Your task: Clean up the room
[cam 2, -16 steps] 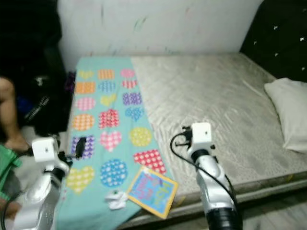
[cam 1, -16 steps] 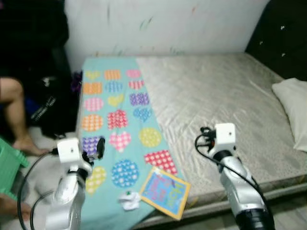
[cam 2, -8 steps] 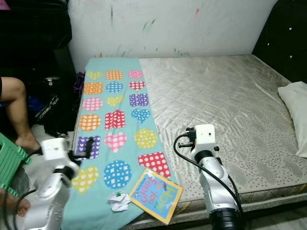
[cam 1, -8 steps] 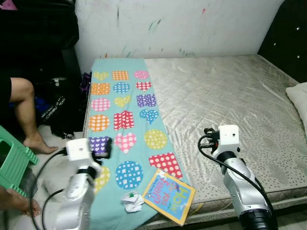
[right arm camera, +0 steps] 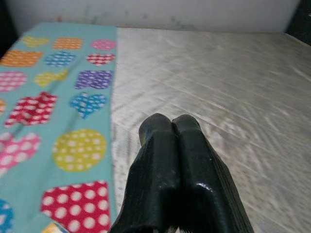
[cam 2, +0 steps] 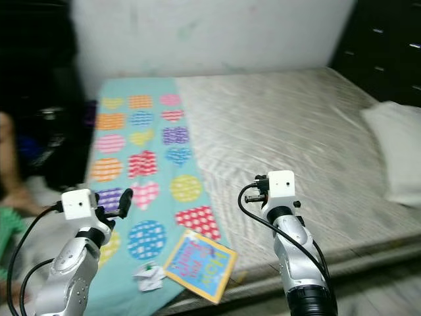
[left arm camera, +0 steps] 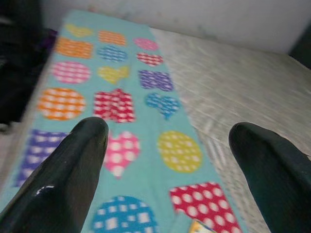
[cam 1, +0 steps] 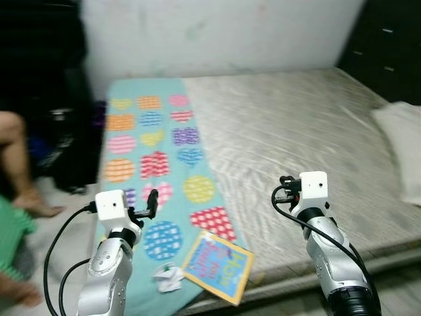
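Ahead, a wide bed with a bare grey quilted mattress [cam 1: 296, 138], set against a scuffed white wall [cam 1: 217, 33]. Along the mattress's left side, a long turquoise cloth printed with dotted hearts, circles and squares in many colours [cam 1: 154, 151], running from the wall end to the near edge. On the near end of that cloth, a thin square picture book with a bright blue and yellow cover [cam 1: 217, 265], lying flat and turned at an angle, one corner past the mattress edge. Just beside the book on its left, a small crumpled white scrap of paper [cam 1: 168, 277], apart from it by a narrow gap. At the far right of the bed, a white pillow [cam 2: 393, 153]. Left of the bed, a bare leg and foot of a person [cam 1: 20, 171], a green plastic stool [cam 1: 12, 230], and dark bags [cam 1: 59, 141] against the wall, all blurred. Left gripper [left arm camera: 170, 145] raised over the cloth's near part, fingers spread wide with nothing between them. Right gripper [right arm camera: 172, 131] raised over the mattress near the cloth's edge, fingers pressed together, empty.
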`<state>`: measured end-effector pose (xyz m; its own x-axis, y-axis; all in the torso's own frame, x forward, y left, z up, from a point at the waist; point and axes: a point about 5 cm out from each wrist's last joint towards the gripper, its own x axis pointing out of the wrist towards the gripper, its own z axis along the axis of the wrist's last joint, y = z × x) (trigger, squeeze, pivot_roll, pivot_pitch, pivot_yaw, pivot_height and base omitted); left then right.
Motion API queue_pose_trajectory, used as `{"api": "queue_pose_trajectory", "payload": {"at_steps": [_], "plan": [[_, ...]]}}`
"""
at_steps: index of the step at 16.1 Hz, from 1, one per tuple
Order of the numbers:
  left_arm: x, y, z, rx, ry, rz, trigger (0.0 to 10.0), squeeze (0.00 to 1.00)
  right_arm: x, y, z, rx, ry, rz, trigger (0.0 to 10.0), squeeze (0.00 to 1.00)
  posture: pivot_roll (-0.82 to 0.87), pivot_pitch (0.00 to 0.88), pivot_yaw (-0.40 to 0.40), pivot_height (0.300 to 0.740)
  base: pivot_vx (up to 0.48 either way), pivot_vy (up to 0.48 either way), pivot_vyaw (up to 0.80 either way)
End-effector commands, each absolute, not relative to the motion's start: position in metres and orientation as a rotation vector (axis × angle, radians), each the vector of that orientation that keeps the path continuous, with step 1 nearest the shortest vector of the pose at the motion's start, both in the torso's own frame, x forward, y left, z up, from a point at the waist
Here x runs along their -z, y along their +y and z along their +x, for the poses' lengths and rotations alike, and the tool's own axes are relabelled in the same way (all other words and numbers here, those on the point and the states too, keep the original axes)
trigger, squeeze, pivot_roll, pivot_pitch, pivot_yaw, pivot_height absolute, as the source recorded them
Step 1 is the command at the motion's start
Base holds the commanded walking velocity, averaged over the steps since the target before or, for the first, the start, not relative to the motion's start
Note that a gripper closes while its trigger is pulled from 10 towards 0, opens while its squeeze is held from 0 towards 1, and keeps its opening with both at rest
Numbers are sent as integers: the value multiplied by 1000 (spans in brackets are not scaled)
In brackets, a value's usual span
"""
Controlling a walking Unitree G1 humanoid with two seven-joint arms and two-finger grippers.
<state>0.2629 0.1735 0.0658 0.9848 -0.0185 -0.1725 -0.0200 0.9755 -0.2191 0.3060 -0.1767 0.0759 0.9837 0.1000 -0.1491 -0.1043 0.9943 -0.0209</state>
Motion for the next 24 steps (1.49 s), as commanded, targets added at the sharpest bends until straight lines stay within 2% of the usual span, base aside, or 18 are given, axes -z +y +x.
{"api": "queue_pose_trajectory", "payload": {"at_steps": [1,10,21,24], "plan": [[-69,171,264,19,170,-219,10000,0,-78,-179,308,-95,148,-30,10000,0,-120,0,-33,740,0,0,-800],[-69,168,265,40,173,-223,10000,0,-78,-177,311,-102,143,-33,10000,0,-119,0,-33,740,-28,0,-767],[-69,168,265,39,174,-228,10000,0,-77,-178,310,-99,146,-34,10000,0,-121,0,-34,740,-263,0,0],[-69,168,264,40,174,-233,10000,0,-77,-179,310,-97,146,-36,10000,0,-122,0,-33,740,0,0,0]]}}
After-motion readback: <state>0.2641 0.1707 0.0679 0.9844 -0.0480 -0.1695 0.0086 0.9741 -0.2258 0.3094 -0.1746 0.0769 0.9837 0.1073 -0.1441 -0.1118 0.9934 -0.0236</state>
